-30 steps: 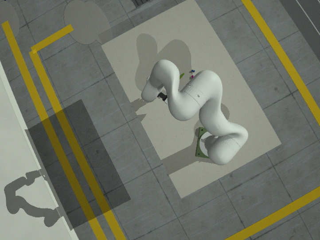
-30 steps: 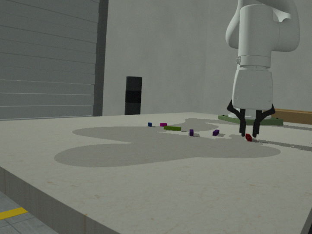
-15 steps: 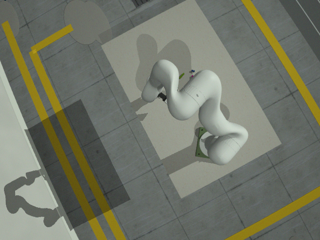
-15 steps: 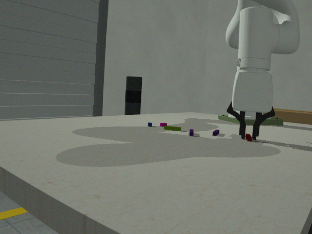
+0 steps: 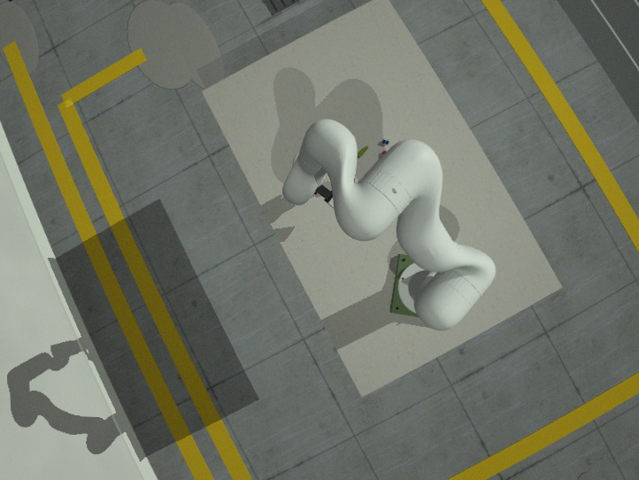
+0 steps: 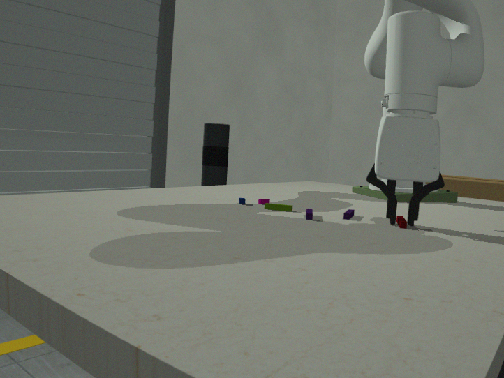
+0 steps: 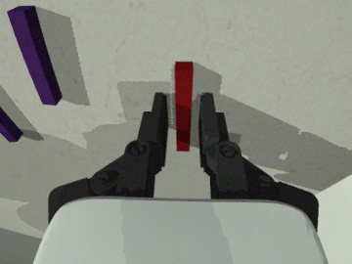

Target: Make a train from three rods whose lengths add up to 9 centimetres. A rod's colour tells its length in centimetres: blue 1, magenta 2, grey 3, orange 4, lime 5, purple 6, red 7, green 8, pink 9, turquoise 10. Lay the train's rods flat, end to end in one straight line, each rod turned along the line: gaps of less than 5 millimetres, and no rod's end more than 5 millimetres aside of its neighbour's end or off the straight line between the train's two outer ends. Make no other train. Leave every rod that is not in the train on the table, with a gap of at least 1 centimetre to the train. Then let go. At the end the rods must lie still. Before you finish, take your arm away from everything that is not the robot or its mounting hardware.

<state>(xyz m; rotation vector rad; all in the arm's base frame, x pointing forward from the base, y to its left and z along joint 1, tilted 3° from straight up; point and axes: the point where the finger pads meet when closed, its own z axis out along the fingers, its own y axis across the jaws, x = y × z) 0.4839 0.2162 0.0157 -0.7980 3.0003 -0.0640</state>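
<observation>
Slim gaps flank the red rectangular rod between the end effector's parted black fingers. Two purple rectangular rods lie to one side, counter showing between them and the red rod.
</observation>
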